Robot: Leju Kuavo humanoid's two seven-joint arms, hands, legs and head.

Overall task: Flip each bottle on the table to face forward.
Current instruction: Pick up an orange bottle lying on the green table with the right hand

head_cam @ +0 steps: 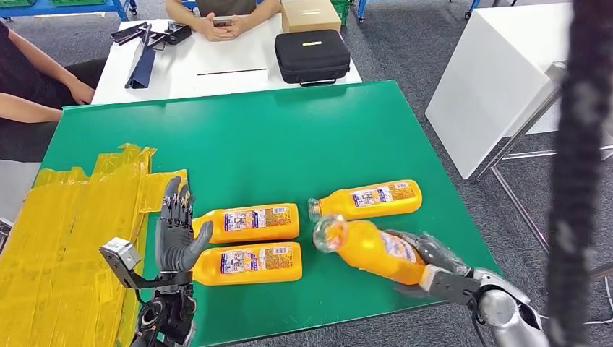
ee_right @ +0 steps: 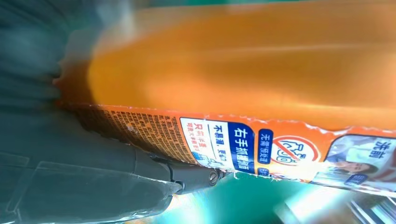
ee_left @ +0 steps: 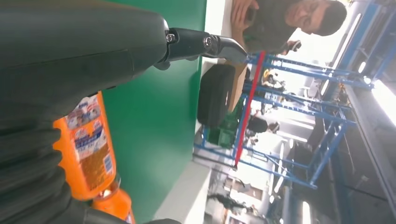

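Several orange bottles lie on the green table (head_cam: 289,137). My right hand (head_cam: 426,262) grips one orange bottle (head_cam: 369,248) by its lower end, tilted with its neck raised toward the table's middle; its label (ee_right: 261,144) fills the right wrist view. Another bottle (head_cam: 370,199) lies flat just beyond it. Two more lie side by side at the left: a far one (head_cam: 249,222) and a near one (head_cam: 249,263). My left hand (head_cam: 176,231) stands upright beside their necks, fingers apart, holding nothing. The left wrist view has the left hand's fingers (ee_left: 205,44) over a bottle (ee_left: 88,149).
Yellow sheets (head_cam: 72,238) cover the table's left part. Behind the green table is a white table (head_cam: 217,58) with a black case (head_cam: 312,55) and a cardboard box (head_cam: 311,14). People sit at the far side and at the left. A white cabinet (head_cam: 499,79) stands right.
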